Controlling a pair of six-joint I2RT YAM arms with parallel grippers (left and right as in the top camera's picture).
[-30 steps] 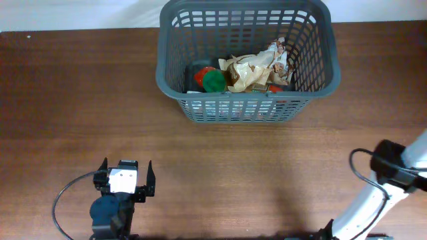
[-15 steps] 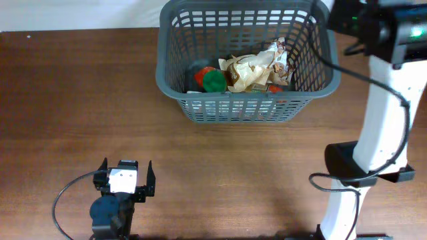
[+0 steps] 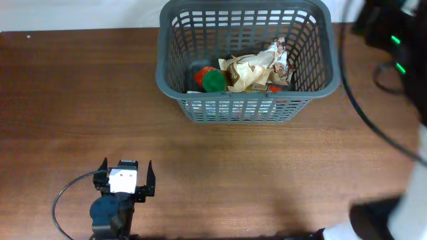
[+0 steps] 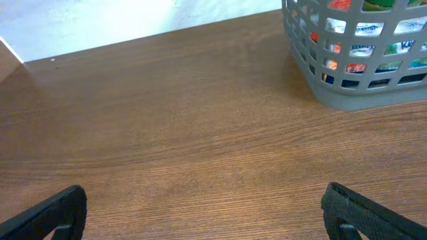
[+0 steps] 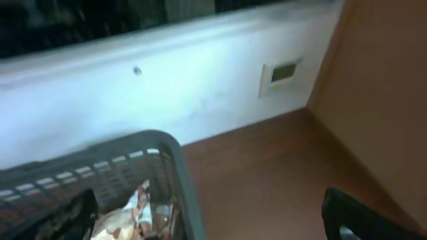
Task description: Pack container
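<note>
One container (image 3: 247, 107), a dark grey slotted plastic basket, stands on the brown wooden table (image 3: 67, 100) at the far edge, a little right of the middle.

Among the things seen inside it from overhead are:
- one round green cap (image 3: 214, 81)
- one red item (image 3: 199, 75), touching the cap on its left and partly hidden
- one crumpled tan wrapper (image 3: 247, 72) in the middle
- one printed packet (image 3: 279, 55), against the wrapper towards the far right corner

The print on the packet is too small to read. In the left wrist view, red, white and blue labels show through the slots of the container's near left corner. There is lettering on them, but it cannot be read.

The left gripper (image 3: 126, 167) sits near the near edge, left of the middle and well apart from the container. Its two fingers are spread wide with only bare table between them. One black cable (image 3: 59, 208) loops beside it.

The right arm (image 3: 393, 40) is a dark blur with two green lights at the far right corner. In the right wrist view the right gripper (image 5: 208, 217) is up above the container's far right corner. Its two fingers are spread to either side of the frame and grip nothing. Behind it is a white wall (image 5: 167, 87) with one small wall plate (image 5: 283, 71), and any marking on the plate is blurred.
</note>
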